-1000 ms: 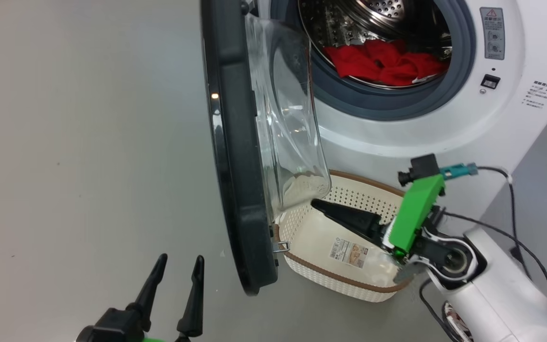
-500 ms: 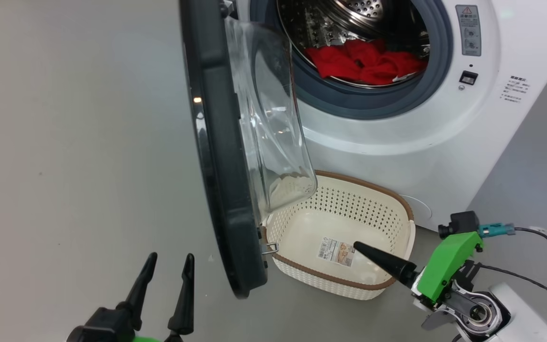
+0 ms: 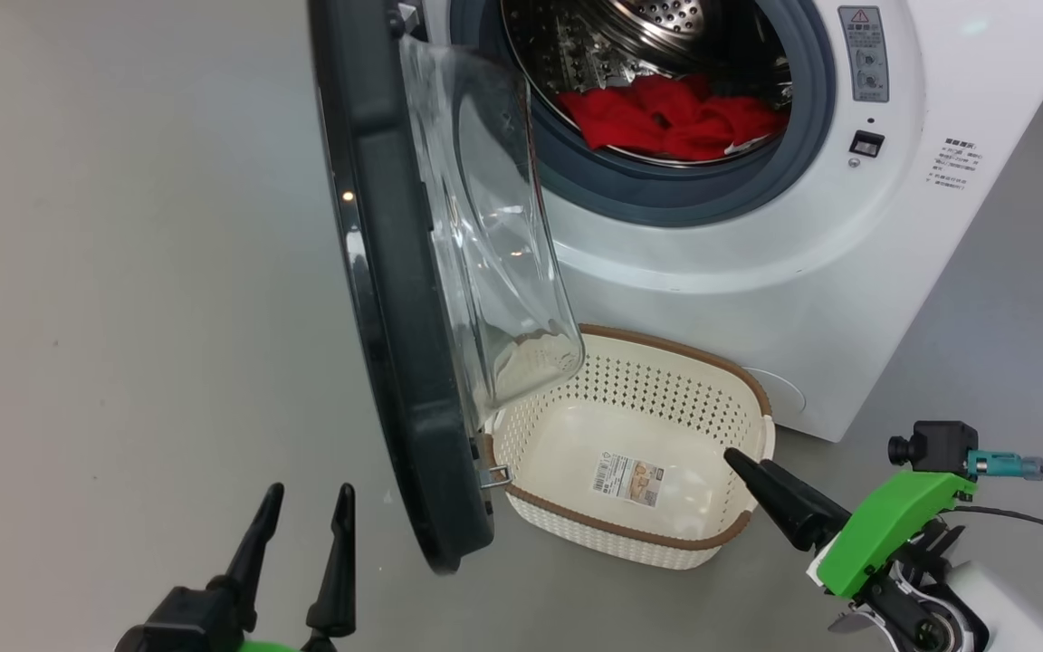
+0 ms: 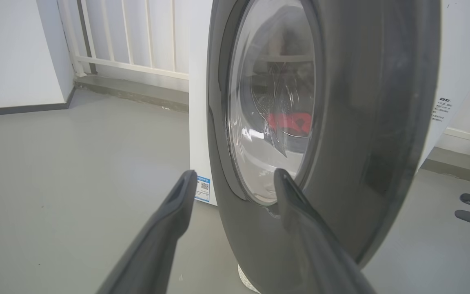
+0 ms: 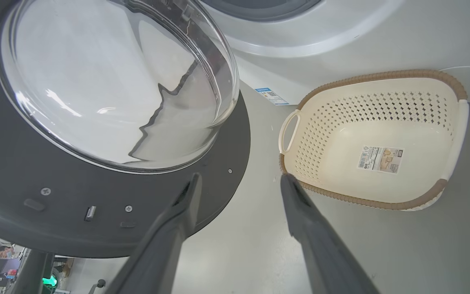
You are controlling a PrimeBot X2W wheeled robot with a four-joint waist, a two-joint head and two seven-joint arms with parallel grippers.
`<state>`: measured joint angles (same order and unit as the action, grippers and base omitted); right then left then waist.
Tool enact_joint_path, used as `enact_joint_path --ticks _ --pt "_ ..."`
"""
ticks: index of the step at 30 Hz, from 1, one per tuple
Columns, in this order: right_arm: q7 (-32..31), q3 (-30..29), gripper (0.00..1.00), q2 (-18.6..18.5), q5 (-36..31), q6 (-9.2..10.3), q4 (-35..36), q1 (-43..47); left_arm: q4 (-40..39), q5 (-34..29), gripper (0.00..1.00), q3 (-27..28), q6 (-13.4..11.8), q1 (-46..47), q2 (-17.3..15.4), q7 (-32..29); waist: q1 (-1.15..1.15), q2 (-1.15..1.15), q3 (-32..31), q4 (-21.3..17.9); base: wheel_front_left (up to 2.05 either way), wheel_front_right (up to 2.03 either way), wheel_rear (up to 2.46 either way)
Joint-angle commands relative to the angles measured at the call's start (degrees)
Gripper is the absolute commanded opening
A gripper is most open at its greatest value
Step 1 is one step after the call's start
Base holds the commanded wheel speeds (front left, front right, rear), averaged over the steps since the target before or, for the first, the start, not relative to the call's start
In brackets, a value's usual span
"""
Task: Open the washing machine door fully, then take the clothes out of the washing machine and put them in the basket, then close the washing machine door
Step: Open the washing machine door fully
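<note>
Grey smooth floor (image 3: pixel 123 272) takes most of the left third of the head view. At the upper right stands the big white front-loading washing machine (image 3: pixel 757 299). Its large round door (image 3: pixel 377 272), with a glossy black ring and clear domed glass, is swung out and appears edge-on in the middle of the frame. At the top centre, inside the steel drum (image 3: pixel 612 45), lie the bright red clothes (image 3: pixel 666 122). Low in the centre, on the floor just before the machine, sits the small cream-white perforated plastic basket (image 3: pixel 617 530) with a brown rim; a label sticker (image 3: pixel 627 478) lies on its bottom. At the lower left, the left gripper (image 3: pixel 310 491) has its two dark fingers spread and empty, near the door's lower edge but apart from it. At the lower right, the right gripper (image 5: pixel 241 177) also has its fingers wide and empty, with one tip close to the basket's rim; whether it touches I cannot tell.
</note>
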<state>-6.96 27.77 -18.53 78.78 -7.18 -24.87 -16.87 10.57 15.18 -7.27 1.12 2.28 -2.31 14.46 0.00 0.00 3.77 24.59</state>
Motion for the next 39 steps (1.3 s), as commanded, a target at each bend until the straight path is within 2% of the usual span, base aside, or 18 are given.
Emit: enact_joint_path --ticks 1,13,20,28,30,31,39 --pt "2.1 1.6 1.00 -1.4 -0.7 -0.31 1.7 0.3 -1.1 -0.3 1.00 2.2 0.3 0.3 -0.6 0.5 0.00 0.00 0.0 -0.1 0.00 0.00 0.00" --pt "17.9 12.1 1.00 -6.6 -6.6 -0.31 -0.2 -0.6 -0.7 -0.4 1.00 3.3 0.4 -0.3 -0.6 0.5 0.00 0.00 -0.4 -1.0 0.00 0.00 0.00" --pt "21.8 16.4 1.00 -7.8 -12.8 -0.31 -3.1 -2.0 -0.4 -0.3 1.00 3.6 0.3 -0.3 -0.6 0.5 0.00 0.00 -0.4 -1.2 0.00 0.00 0.00" --pt "21.9 4.8 1.00 -4.9 -23.9 -0.31 -1.0 0.8 -0.3 -0.2 1.00 3.9 0.3 -0.3 -0.6 0.5 0.00 0.00 -0.3 -1.4 0.00 0.00 0.00" --pt "21.9 0.3 1.00 -3.4 -29.0 -0.31 0.7 2.8 -0.2 -0.3 1.00 4.0 0.3 -0.3 -0.6 0.5 0.00 0.00 -0.3 -1.5 0.00 0.00 0.00" --pt "21.9 0.3 1.00 -3.4 -29.0 -0.31 0.7 2.8 -0.2 -0.3 1.00 4.0 0.3 -0.3 -0.6 0.5 0.00 0.00 -0.3 -1.5 0.00 0.00 0.00" --pt "22.0 -8.9 1.00 0.3 -42.0 -0.31 5.3 7.2 -0.4 -0.4 1.00 4.1 0.3 -0.2 -0.6 0.5 0.00 0.00 -0.1 -1.7 0.00 0.00 0.00"
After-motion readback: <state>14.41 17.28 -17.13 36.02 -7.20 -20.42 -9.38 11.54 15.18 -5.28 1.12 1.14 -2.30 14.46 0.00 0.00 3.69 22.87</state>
